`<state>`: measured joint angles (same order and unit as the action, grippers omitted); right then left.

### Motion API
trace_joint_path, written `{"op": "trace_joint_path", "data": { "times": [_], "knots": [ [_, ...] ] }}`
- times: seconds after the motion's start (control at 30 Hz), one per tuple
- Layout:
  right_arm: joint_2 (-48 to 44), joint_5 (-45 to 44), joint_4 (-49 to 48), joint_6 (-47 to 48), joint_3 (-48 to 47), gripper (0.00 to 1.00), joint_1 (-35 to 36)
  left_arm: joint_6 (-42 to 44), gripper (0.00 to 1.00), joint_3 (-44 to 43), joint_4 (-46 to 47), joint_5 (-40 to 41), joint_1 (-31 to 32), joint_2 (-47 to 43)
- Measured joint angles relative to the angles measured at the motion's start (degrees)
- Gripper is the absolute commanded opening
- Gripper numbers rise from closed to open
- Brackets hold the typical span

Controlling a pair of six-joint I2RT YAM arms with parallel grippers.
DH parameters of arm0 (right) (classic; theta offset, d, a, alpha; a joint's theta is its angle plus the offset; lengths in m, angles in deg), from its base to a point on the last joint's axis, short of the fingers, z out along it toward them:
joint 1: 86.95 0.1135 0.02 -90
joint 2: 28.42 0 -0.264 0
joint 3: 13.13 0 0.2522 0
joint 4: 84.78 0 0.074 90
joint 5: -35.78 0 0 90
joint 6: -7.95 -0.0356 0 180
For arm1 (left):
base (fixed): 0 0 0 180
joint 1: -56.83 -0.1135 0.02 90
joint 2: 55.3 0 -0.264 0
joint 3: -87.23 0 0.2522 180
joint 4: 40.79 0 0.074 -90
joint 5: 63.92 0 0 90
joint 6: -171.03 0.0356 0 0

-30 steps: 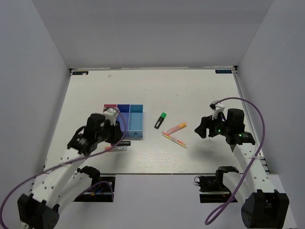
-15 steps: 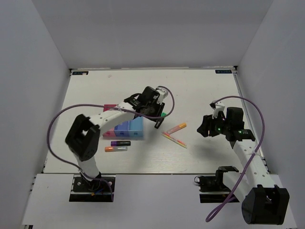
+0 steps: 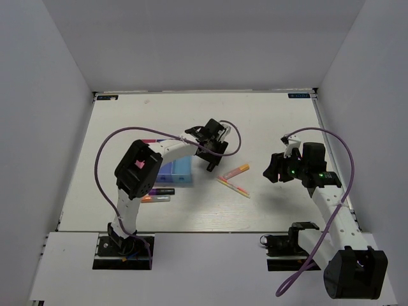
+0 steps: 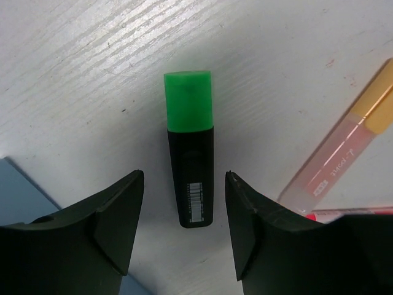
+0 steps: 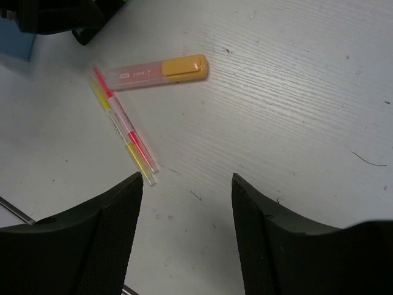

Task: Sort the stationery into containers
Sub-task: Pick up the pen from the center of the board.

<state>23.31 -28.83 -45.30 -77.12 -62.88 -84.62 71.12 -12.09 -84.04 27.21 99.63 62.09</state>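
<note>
A stubby black marker with a green cap (image 4: 190, 147) lies on the white table. My left gripper (image 4: 184, 227) is open just above it, with the marker's rear end between the fingertips, untouched. In the top view the left gripper (image 3: 213, 152) covers most of the marker (image 3: 210, 167). An orange-pink highlighter (image 3: 236, 171) and two thin pens, one yellow and one pink, lie just to the right; all three show in the right wrist view, the highlighter (image 5: 156, 72) and the pens (image 5: 123, 126). My right gripper (image 3: 271, 169) is open and empty, right of them. The joined bins (image 3: 182, 169) sit left of the marker, partly hidden by the left arm.
A black marker (image 3: 161, 191) and an orange pen (image 3: 155, 199) lie in front of the bins. White walls enclose the table at the back and sides. A corner of the light blue bin (image 4: 18, 190) shows beside my left finger.
My left arm has swung from in front of the bins, over them, to the green-capped marker, and has settled over it. The right arm has barely moved.
</note>
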Motion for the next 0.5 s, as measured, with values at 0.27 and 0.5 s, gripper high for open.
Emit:
{"op": "trace_joint_path", "data": {
  "times": [0.27, 0.5],
  "knots": [
    [0.09, -0.20, 0.35, -0.26, -0.28, 0.64, 0.00, 0.81, 0.61, -0.13, 0.44, 4.31, 2.03, 2.16],
    [0.09, -0.37, 0.35, -0.42, -0.35, 0.64, 0.04, 1.57, 0.30, 0.46, 2.14, 7.89, 3.93, 2.23]
  ]
}}
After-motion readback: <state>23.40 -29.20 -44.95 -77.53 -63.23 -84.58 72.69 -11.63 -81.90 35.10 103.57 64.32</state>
